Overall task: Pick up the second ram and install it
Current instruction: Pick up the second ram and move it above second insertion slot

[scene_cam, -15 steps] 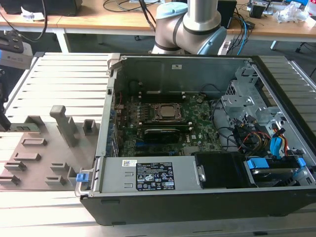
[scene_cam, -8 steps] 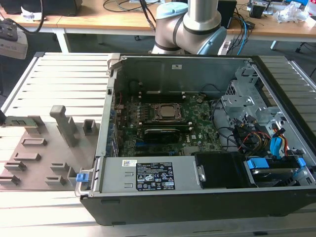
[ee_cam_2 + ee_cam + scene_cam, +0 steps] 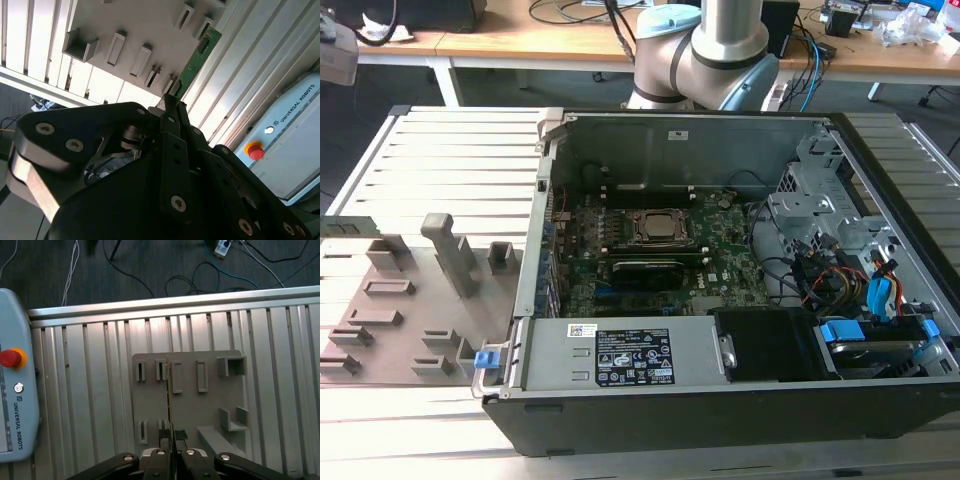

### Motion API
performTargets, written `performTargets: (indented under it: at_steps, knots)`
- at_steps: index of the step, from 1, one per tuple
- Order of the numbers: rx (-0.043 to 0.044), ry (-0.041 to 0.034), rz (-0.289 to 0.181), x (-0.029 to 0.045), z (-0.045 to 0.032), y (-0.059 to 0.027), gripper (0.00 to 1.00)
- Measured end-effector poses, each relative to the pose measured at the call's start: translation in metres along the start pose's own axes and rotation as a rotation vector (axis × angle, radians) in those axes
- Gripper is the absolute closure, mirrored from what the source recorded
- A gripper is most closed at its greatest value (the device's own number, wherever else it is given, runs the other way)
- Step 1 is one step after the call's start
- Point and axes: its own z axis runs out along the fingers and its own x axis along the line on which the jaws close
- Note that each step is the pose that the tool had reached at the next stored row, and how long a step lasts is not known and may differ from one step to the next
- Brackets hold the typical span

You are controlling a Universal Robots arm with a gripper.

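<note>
In both wrist views my gripper is shut on one end of the second ram, a slim green board with a dark chip. In the first wrist view the ram is edge-on, a thin line running out from between the fingertips. It hangs well above the grey holder plate, whose slots lie far below it. The open computer case with its green motherboard stands at the exterior view's right.
The grey plate carries several slot blocks and a tall post. The green strip seen at its back left corner is the ram hanging from my gripper. A teach pendant with a red stop button rests on the slatted table. Cables lie on the floor beyond.
</note>
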Motion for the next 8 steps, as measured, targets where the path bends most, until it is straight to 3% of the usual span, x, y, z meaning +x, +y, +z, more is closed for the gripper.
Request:
performTargets:
  at_steps: [4, 5, 8]
  knots:
    - [-0.0001, -0.0019, 0.0, -0.002, -0.0061, 0.0005, 0.86]
    - [-0.001, -0.0055, -0.003, -0.0047, -0.0062, 0.0006, 0.86]
    - [-0.0012, -0.0062, -0.003, -0.0059, -0.0062, 0.0007, 0.86]
